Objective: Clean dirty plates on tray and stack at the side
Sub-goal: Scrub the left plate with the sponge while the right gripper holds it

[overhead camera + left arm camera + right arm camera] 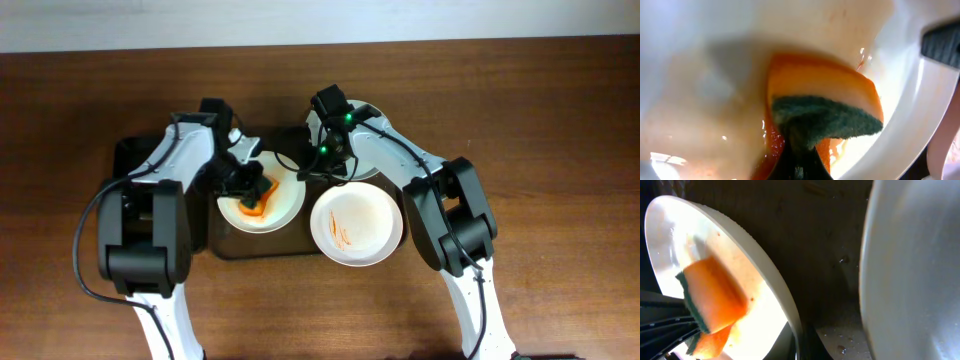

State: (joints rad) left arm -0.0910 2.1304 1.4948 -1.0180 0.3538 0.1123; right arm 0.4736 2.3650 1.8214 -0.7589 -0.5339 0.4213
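The left gripper (247, 187) is clamped on the middle of an orange sponge (825, 117) with a green scouring face; it presses that sponge onto the smeared plate (285, 205), which sits on the tray (255, 247) near the middle of the bench, a little toward the left edge; the right gripper (322, 168) sits at this plate's far rim, seemingly steadying it, though I cannot tell whether it is closed on the rim; the likeliest trouble is the plate sliding or tipping under the scrub if that hold is weak, since its face looks wet and slick with orange film; a hard stroke toward the rim could carry the sponge off the plate and smear sauce on the tray; the streaked plate (375, 215) lies just beside, toward the right edge, so a shove could knock it; a neighbouring plate (910, 270), which one I cannot tell, stands close to the right gripper too; the sponge, held by its middle, might twist loose.
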